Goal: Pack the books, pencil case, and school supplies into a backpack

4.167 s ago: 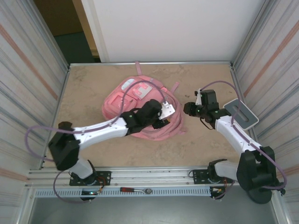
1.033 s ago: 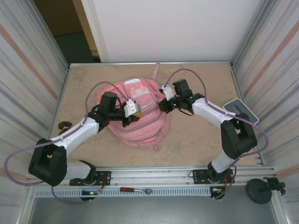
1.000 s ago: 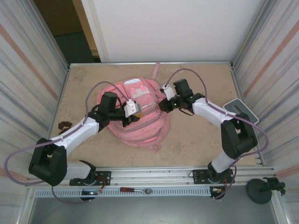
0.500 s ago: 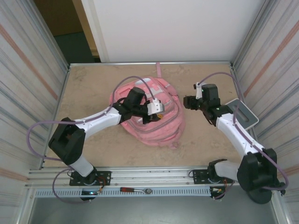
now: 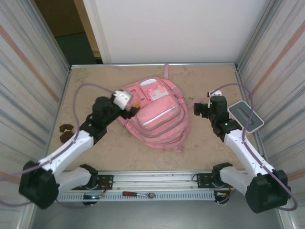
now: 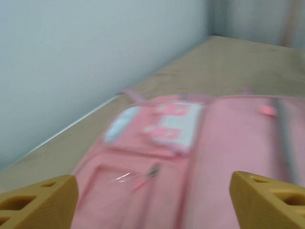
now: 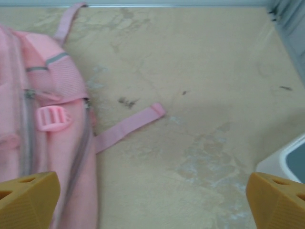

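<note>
Backpack [image 5: 155,117]: pink, white patches, grey zips, laid flat mid-tabletop [image 5: 209,81]
Left gripper [image 5: 132,110]: spread, held at the backpack's left edge
Right gripper [image 5: 197,109]: spread, held just beside its right edge

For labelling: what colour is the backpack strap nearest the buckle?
Pink; the strap shows best in the right wrist view.
</note>
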Motion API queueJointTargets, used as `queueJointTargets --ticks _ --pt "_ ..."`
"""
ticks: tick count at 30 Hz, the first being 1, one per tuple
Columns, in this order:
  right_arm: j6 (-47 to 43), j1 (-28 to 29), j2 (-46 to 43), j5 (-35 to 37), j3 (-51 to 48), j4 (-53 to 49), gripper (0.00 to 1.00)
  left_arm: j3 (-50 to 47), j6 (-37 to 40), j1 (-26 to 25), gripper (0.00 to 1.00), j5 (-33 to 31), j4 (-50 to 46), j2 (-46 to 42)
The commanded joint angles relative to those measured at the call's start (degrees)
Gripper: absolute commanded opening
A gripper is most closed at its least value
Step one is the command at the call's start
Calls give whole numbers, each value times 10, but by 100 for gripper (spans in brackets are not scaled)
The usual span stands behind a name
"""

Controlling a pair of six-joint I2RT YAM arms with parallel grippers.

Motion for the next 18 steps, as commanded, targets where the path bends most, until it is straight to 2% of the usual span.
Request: queueJointTargets --ticks 1,4,8,13,18 --pt "-3 -7 -7 78 -39 53 99 -74 -94 51 88 -144 24 -75" --pt "11 -21 7 86 -79 97 99 -129 -111 103 94 -188 27 -125" --pt "14 -41 54 87 -115 180 99 -189 -77 161 94 -155 84 -129" --pt "-26 -59 144 48 -141 306 99 -197 -105 221 96 -113 137 -18" --pt "-42 -68 183 22 -144 380 99 -191 -109 228 98 -77 255 117"
